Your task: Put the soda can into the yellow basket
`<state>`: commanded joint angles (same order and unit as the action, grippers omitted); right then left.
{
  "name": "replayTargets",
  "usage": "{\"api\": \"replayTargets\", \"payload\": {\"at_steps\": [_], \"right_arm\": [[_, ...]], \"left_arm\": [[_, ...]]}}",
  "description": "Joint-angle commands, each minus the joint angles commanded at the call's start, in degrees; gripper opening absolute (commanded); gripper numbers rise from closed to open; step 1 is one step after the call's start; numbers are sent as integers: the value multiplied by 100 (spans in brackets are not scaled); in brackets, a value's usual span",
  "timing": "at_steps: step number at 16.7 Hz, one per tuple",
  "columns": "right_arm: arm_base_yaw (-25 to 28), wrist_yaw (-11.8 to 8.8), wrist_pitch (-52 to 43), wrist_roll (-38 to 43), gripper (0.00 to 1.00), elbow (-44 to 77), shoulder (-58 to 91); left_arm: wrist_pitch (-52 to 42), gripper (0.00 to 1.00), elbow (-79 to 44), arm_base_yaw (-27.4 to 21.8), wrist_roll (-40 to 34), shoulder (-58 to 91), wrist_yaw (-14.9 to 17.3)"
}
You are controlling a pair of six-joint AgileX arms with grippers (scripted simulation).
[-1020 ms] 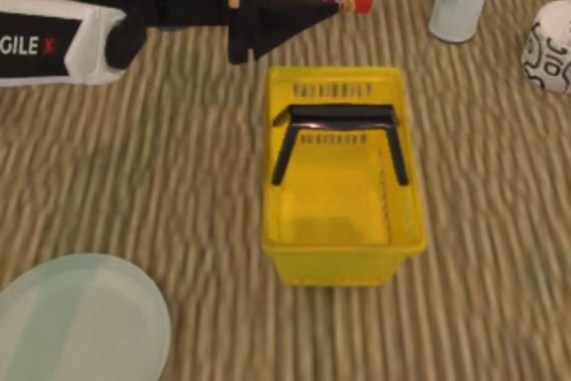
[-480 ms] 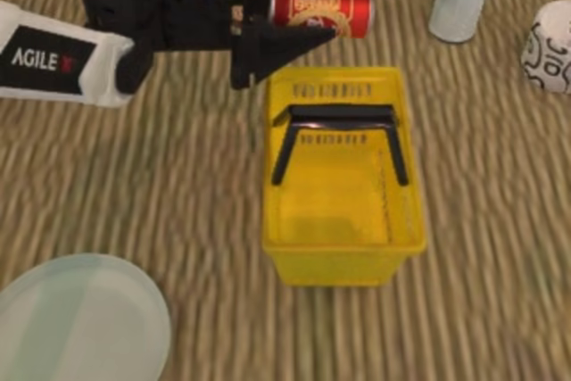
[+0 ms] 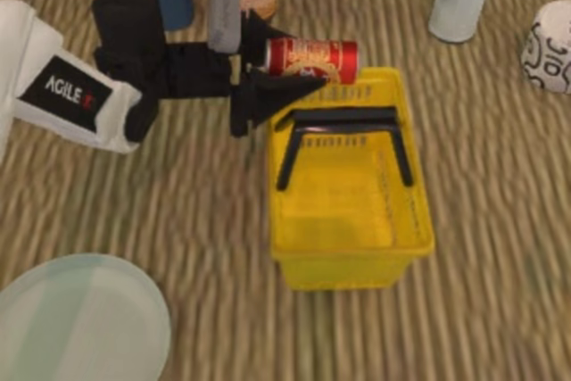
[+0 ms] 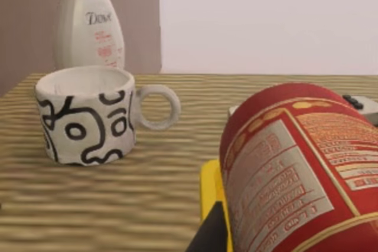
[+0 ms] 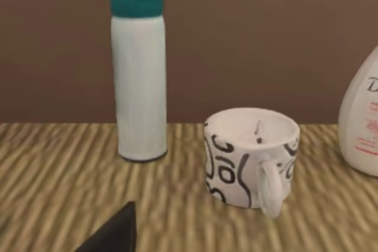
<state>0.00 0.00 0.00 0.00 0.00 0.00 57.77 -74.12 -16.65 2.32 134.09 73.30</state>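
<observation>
Upper centre of the top view: our left gripper is clamped on the soda can, which we hold lying sideways (silver top toward frame right) over the far rim of the yellow basket. The basket sits mid-counter, handles folded across it. Our right gripper's state: cannot tell.

Left arm reaching in from the left, hand clamped (fingers pointing right), right arm unseen from above
</observation>
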Motion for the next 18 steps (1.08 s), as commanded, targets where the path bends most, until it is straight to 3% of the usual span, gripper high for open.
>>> {"api": "replayTargets", "payload": {"at_steps": [2, 15, 18], "right_arm": [[0, 0, 0, 0, 100, 0, 0], [0, 0, 0, 0, 100, 0, 0], [0, 0, 0, 0, 100, 0, 0]], "left_arm": [[0, 0, 0, 0, 0, 0, 0], [0, 98, 0, 0, 0, 0, 0], [0, 100, 0, 0, 0, 0, 0]]}}
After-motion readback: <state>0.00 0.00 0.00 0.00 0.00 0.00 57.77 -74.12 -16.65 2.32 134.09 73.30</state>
